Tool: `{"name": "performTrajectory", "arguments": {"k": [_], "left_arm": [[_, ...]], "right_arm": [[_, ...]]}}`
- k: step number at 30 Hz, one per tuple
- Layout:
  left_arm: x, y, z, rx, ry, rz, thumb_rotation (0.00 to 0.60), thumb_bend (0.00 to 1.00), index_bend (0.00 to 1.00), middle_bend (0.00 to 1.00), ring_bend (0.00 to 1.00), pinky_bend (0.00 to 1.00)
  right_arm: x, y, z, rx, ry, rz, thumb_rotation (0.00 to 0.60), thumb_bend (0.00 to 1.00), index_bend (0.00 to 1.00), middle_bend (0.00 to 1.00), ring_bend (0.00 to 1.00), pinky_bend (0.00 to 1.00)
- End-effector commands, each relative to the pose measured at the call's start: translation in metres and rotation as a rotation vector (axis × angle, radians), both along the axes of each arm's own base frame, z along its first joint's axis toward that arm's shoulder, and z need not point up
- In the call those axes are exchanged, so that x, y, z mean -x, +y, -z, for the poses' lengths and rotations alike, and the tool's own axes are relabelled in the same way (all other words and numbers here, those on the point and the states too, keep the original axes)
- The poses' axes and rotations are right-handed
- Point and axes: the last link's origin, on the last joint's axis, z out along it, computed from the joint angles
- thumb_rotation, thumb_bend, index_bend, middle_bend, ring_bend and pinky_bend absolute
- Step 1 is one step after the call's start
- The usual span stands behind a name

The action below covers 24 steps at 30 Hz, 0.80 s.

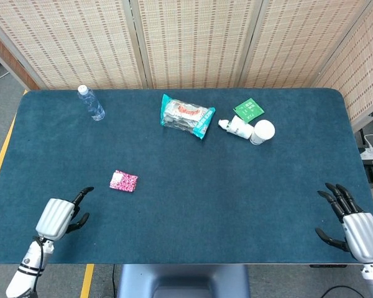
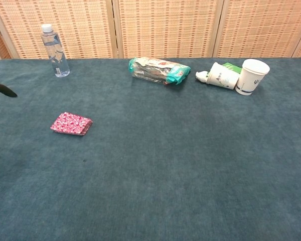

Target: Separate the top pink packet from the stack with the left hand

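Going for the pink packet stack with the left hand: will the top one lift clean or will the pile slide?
The pink packet stack looks thin, flat and probably light, so a sideways push likely drags the whole pile. In the chest view its edges sit slightly fanned, suggesting loose, slippery layers. The left hand is apart from it, fingers partly curled.
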Motion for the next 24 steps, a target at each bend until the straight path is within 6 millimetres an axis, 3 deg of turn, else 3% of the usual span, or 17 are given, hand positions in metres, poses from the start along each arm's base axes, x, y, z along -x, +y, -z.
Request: {"name": "performTrajectory", "arguments": {"k": [1, 9, 24], "left_arm": [[-0.012, 0.017, 0.005, 0.037, -0.017, -0.001, 0.600, 0.37, 0.30, 1.00, 1.00, 1.00], [-0.032, 0.041, 0.018, 0.115, 0.022, -0.006, 0.600, 0.37, 0.32, 1.00, 1.00, 1.00], [-0.063, 0.083, 0.057, 0.180, 0.078, -0.051, 0.600, 0.37, 0.26, 1.00, 1.00, 1.00]], "right_arm": [[0.000, 0.000, -0.001, -0.001, -0.003, -0.001, 0.600, 0.12, 0.16, 0.06, 0.00, 0.39], [0.000, 0.001, -0.003, 0.002, -0.014, -0.010, 0.600, 0.12, 0.16, 0.06, 0.00, 0.39], [-0.001, 0.001, -0.003, 0.001, -0.021, -0.011, 0.600, 0.12, 0.16, 0.06, 0.00, 0.39]]}}
